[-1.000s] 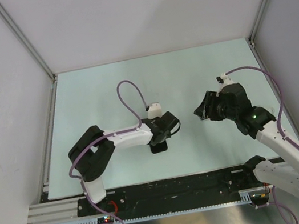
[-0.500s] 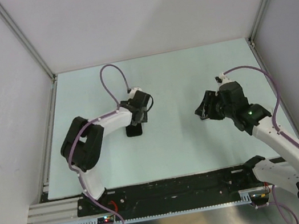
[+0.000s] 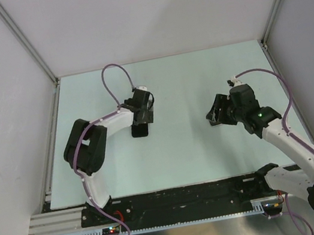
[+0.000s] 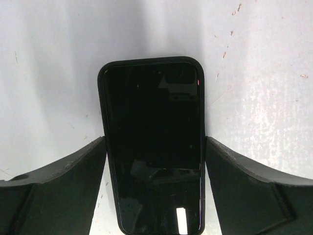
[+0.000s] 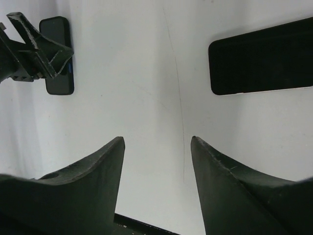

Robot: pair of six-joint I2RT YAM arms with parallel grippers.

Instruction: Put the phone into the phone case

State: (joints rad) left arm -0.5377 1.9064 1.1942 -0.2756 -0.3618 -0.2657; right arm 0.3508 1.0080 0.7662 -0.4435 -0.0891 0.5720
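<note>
The right gripper (image 5: 156, 139) hovers with its fingers apart and nothing between them, over the pale table (image 3: 187, 81). A matte black slab (image 5: 259, 56) lies just beyond it; whether that is the case I cannot tell. To the left, the left gripper (image 3: 141, 119) straddles the glossy black phone (image 4: 152, 127), which lies flat. Its fingers (image 4: 63, 186) stand wide at the phone's edges, and I cannot tell if they grip it.

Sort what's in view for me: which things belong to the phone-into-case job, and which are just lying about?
Job:
phone, flanked by the left tool
second black slab, probably the case
right tool, open and empty

Lying about:
nothing loose, only purple cables and frame posts
</note>
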